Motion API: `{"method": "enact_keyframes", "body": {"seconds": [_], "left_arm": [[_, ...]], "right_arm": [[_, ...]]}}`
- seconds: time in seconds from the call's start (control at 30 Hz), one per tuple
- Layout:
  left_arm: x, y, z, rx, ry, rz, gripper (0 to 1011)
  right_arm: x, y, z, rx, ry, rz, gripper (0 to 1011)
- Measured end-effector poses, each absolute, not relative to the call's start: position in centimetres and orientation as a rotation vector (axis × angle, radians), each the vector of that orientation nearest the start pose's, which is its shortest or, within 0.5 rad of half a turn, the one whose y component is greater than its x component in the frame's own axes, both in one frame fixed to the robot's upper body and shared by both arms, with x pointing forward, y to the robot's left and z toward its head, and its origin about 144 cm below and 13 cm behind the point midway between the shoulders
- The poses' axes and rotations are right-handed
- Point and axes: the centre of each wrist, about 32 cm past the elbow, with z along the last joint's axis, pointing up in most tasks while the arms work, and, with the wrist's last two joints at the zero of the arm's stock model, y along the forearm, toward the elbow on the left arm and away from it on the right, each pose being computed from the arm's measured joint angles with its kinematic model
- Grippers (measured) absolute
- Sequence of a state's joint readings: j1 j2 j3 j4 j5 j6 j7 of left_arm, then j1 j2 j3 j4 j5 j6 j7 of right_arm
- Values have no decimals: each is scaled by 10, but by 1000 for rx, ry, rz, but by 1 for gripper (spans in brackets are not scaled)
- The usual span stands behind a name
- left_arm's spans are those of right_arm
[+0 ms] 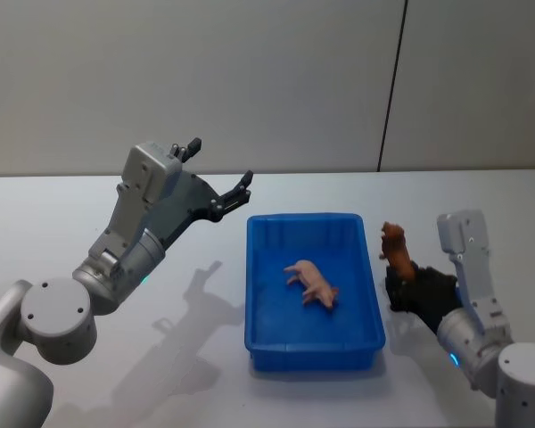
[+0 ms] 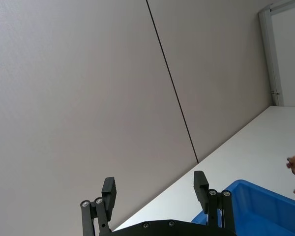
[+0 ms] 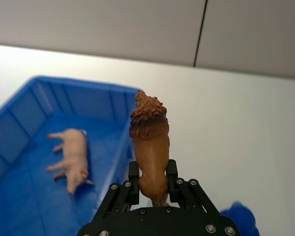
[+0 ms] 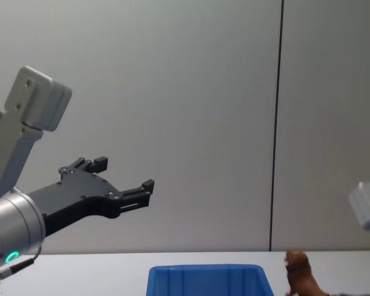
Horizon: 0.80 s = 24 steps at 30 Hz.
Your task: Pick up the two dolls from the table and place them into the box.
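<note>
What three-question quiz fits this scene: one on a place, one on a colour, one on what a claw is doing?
1. Where does the pink pig doll lie? A on a shelf; B inside the box; C on the floor.
2. What colour is the box? A blue; B red; C white.
3. The right gripper is: A open; B shut on the brown lion doll; C inside the box.
Answers: B, it lies on the box's floor; A, its walls are blue; B, its fingers clamp the lion.
</note>
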State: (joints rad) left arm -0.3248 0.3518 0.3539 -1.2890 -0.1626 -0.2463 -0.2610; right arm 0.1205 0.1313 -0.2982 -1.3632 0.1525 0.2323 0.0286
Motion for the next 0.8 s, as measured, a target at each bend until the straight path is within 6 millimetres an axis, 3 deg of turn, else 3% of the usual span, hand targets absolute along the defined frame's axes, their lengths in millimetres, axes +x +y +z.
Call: {"method": "enact_keyframes", "body": {"seconds": [0.47,0.8], "left_arm": [[537,258,1157,73,-326,1039,1001],[537,258,1157,73,-326,1039,1001]], "right_arm": [[483,-174,1133,-170,59,-1155,321],[490,-164,1153,-70,-36,-1022,658]]}}
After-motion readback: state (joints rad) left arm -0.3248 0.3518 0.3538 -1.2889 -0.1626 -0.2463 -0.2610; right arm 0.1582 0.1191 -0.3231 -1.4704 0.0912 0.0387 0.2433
